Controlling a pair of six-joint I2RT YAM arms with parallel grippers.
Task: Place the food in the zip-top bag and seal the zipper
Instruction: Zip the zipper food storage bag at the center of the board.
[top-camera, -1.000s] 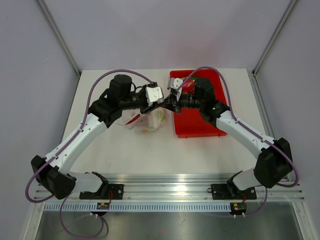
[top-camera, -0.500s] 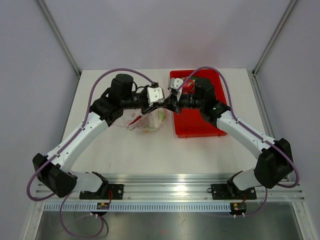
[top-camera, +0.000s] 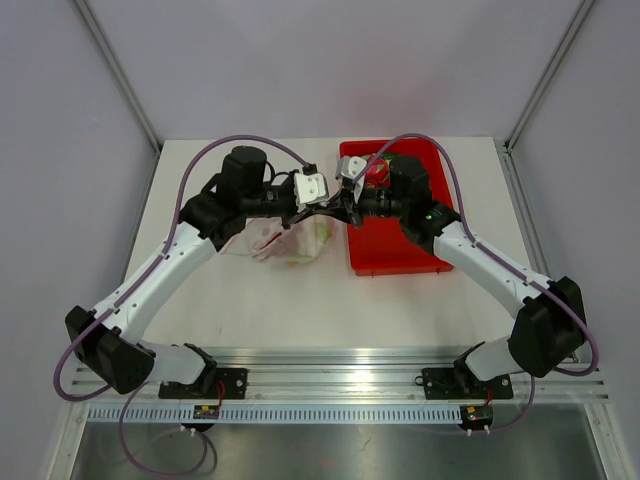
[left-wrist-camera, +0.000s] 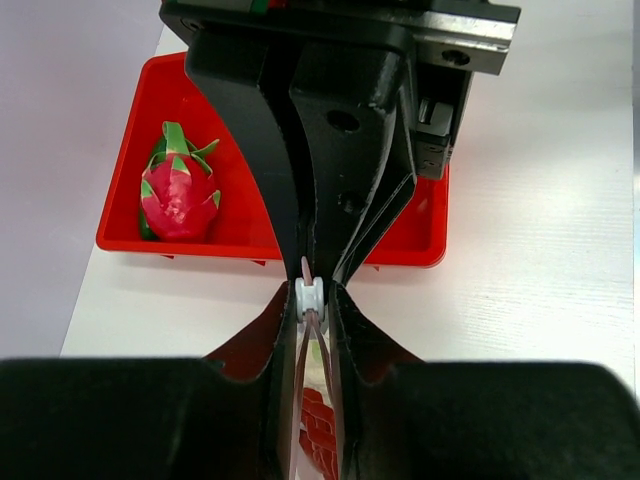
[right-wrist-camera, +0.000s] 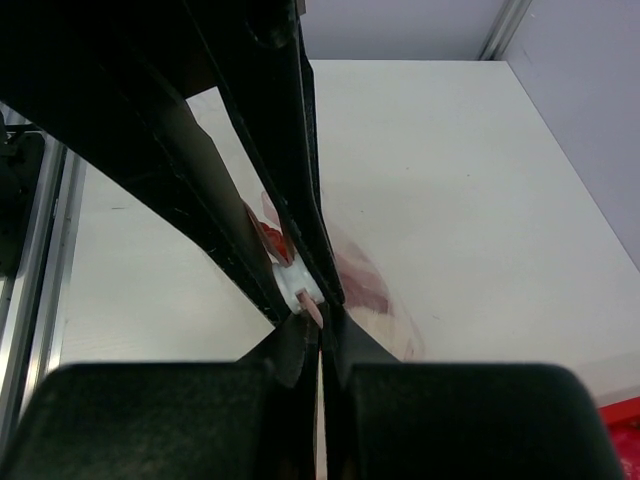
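Clear crinkled plastic of the zip-top bag (top-camera: 285, 243) sits on the white table (top-camera: 300, 300), just left of the red tray (top-camera: 400, 255). Its upper edge is lifted toward the point where the two arms meet.

Food (top-camera: 270, 238) is inside the bag. From the top view, dark red, pale green-white and a bit of orange show through the film. The left wrist view shows a ribbed dark-red piece (left-wrist-camera: 316, 425) below the bag's edge.

Left fingers (left-wrist-camera: 312, 312): closed to a narrow slit, pinching the top edge of the bag at the zipper (left-wrist-camera: 305, 268). A white slider (left-wrist-camera: 309, 294) sits right at their tips.

Right fingers (right-wrist-camera: 320, 345): also drawn together, with only a thin line between them, gripping the same pink strip from the opposite side. The two sets of fingers are tip to tip, touching or nearly so, with the slider between them.

How far along the strip the seal is closed cannot be told, because both pairs of fingers hide it.

Dragon fruit (left-wrist-camera: 178, 195), pink with green scales, lies in the far part of the tray, apart from the bag.
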